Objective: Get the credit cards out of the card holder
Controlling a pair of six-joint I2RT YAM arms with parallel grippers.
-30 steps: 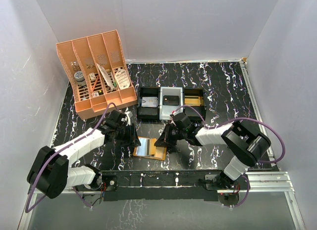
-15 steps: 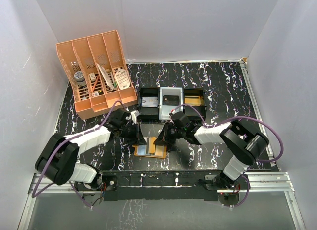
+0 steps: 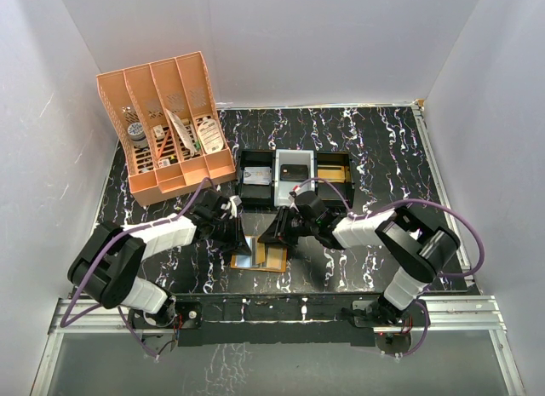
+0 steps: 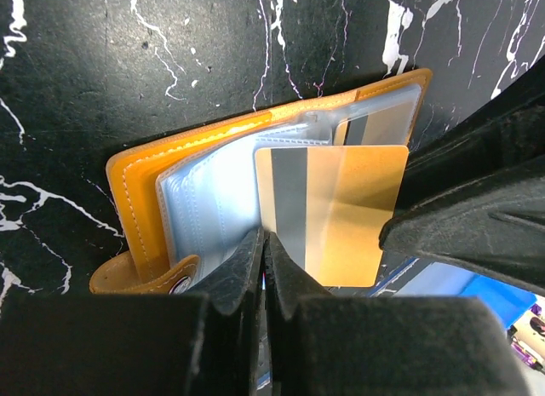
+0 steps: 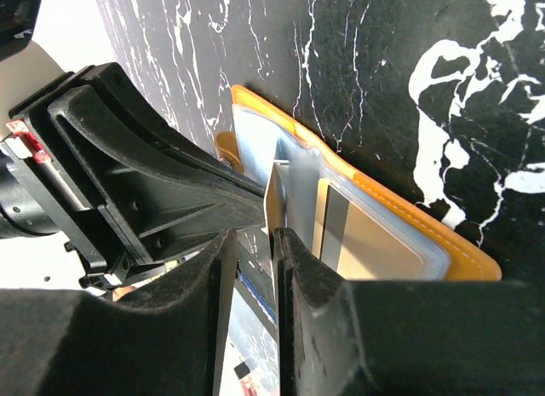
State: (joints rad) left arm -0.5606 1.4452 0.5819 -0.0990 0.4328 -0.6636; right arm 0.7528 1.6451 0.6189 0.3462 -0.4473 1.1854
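The orange card holder (image 3: pixel 274 261) lies open on the black marbled table, its pale blue sleeves (image 4: pixel 209 200) showing. One of the credit cards (image 4: pixel 341 209), gold-faced with a grey stripe, stands pulled out of a sleeve. My left gripper (image 4: pixel 265 238) is shut on that card's near edge. My right gripper (image 5: pixel 254 236) is open a little around the same card (image 5: pixel 273 196), which rests against one finger. Another card (image 5: pixel 366 234) stays inside a sleeve. Both grippers meet over the holder, the left gripper (image 3: pixel 243 243) and the right gripper (image 3: pixel 274 240) in the top view.
An orange slotted desk organizer (image 3: pixel 166 123) stands at the back left. A black compartment tray (image 3: pixel 353 183) sits just behind the holder, with a small black box (image 3: pixel 294 172) in its middle. White walls close the table on three sides.
My left gripper has moved right to the card holder and shut on the raised card. The right gripper's jaws, shut before, have parted slightly.
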